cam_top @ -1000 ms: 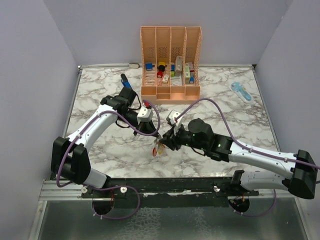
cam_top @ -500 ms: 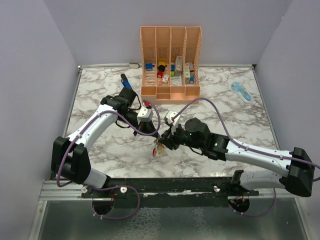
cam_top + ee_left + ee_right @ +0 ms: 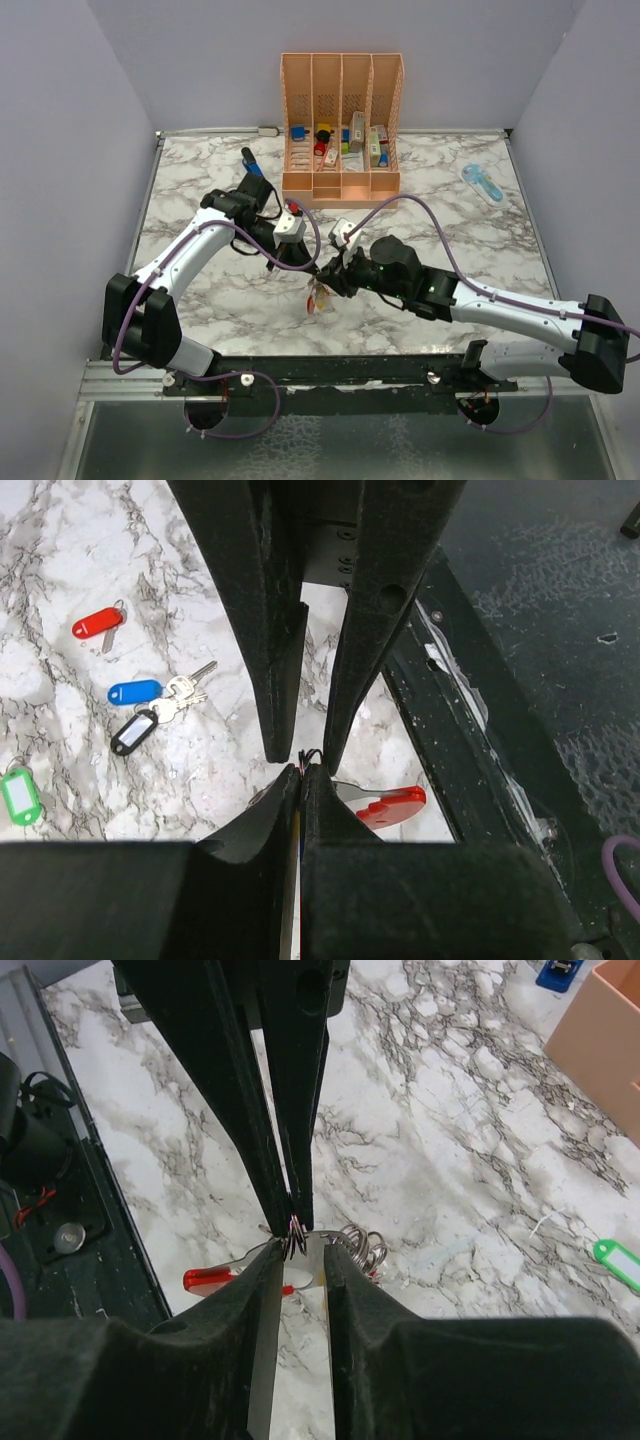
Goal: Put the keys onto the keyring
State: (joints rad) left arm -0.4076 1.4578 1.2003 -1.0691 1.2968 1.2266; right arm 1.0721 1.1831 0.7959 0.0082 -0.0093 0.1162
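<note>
Top external view: my two arms meet over the middle of the marble desk. My left arm rises from its base, bends near the peach organizer and angles its wrist down to the right. My right arm lies low, stretched leftward across the desk. My left jaws are closed tight, tips pinching the thin metal ring of the keyring, whose red clip shows just below. My right jaws face them tip to tip, slightly parted, with that ring in the gap; I cannot tell whether they touch it. Loose keys with red, blue, black and green tags lie on the desk, apart from the jaws.
</note>
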